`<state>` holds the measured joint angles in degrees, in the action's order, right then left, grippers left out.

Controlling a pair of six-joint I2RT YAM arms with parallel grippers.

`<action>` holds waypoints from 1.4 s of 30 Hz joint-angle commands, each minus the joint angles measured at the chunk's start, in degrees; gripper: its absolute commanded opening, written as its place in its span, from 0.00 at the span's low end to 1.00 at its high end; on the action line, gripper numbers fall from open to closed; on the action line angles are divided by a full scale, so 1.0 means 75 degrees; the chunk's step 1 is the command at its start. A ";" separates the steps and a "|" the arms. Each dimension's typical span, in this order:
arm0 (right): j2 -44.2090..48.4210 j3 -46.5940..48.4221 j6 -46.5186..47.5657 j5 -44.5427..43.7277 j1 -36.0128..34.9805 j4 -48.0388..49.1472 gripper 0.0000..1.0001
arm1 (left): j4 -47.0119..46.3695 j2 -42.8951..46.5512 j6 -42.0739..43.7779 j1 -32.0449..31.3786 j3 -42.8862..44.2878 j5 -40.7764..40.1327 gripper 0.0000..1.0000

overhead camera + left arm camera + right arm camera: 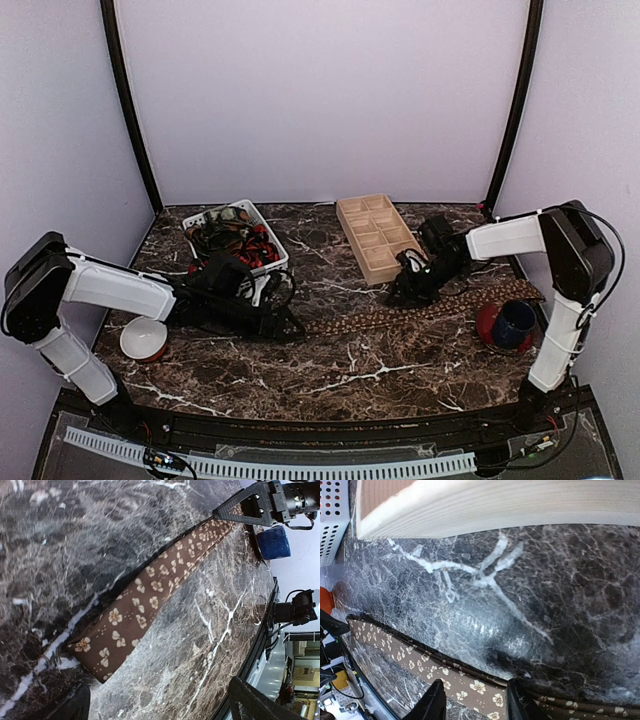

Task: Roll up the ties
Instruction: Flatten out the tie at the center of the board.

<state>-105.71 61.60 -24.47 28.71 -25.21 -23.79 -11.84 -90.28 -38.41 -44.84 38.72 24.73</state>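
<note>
the brown flowered tie (365, 319) lies flat and stretched out on the table (380, 380), on the near side of the wooden divider tray (375, 235). its long axis runs roughly along the tray's near edge, with one end out beyond the tray's left corner and the other beyond its right. the left hand (285, 323) sits at the end beyond the left corner, jaws spread wide and empty. the tie's blunt end lies just ahead of it, so the strip leads straight away from that hand. the right hand (405, 290) is low over the tie's middle, just off the tray's near edge, fingers partly apart with the fabric passing flat beneath them; nothing looks pinched. rolling most likely starts at the left hand's end, since that hand is nearest an end and lined up with the tie's length.
</note>
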 commanded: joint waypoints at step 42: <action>-0.2081 0.2590 -0.1787 0.2034 -0.2286 0.1196 0.28 | 0.1140 0.0434 0.6371 -0.0286 0.0425 -0.1765 0.94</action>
<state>-118.93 78.19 -36.25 42.89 -40.88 -17.21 5.65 -90.65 8.38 -47.20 46.83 10.68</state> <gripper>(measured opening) 0.321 0.944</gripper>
